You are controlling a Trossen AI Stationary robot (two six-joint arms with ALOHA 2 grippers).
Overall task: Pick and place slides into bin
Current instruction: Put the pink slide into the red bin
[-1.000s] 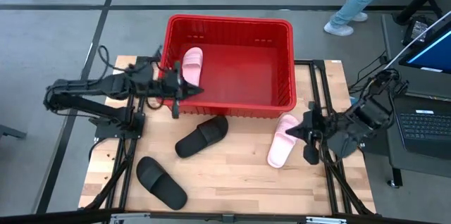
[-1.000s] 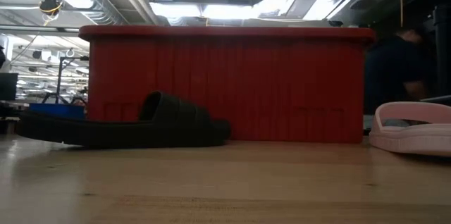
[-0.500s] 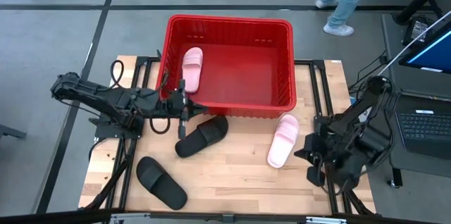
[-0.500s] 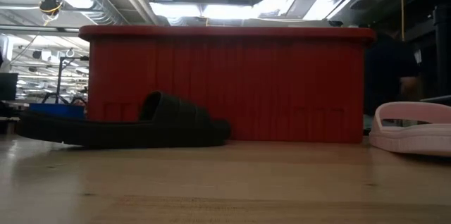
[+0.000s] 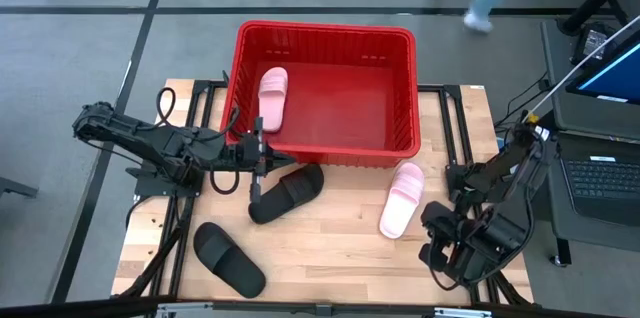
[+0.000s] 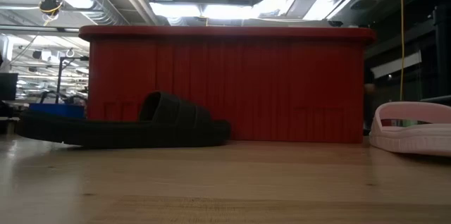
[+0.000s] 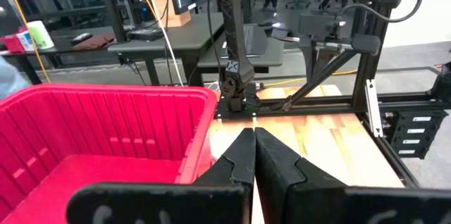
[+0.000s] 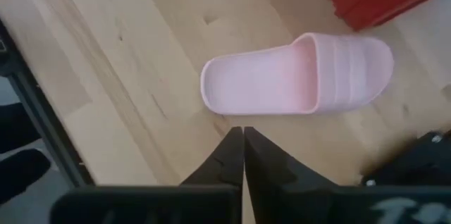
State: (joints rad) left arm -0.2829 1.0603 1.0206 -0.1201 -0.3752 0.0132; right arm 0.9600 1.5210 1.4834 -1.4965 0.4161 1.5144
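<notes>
High view: right tool [image 5: 440, 258] pulled back nearer table edge, pressed together; left tool [image 5: 256, 150] pressed together, shifted a little.

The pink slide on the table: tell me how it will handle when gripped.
The pink slide looks like moulded foam, so probably light with some give. It lies flat on its sole, so it is unlikely to roll or tip. Its raised strap seems the likeliest hold.

The table [image 5: 330, 248] is pale wood with visible grain, matt. The bin [image 5: 400, 83] is glossy red plastic with ribbed walls. The pink slide [image 8: 303, 83] looks smooth, matt foam; the black slide [image 6: 134, 125] ridged, dull.
</notes>
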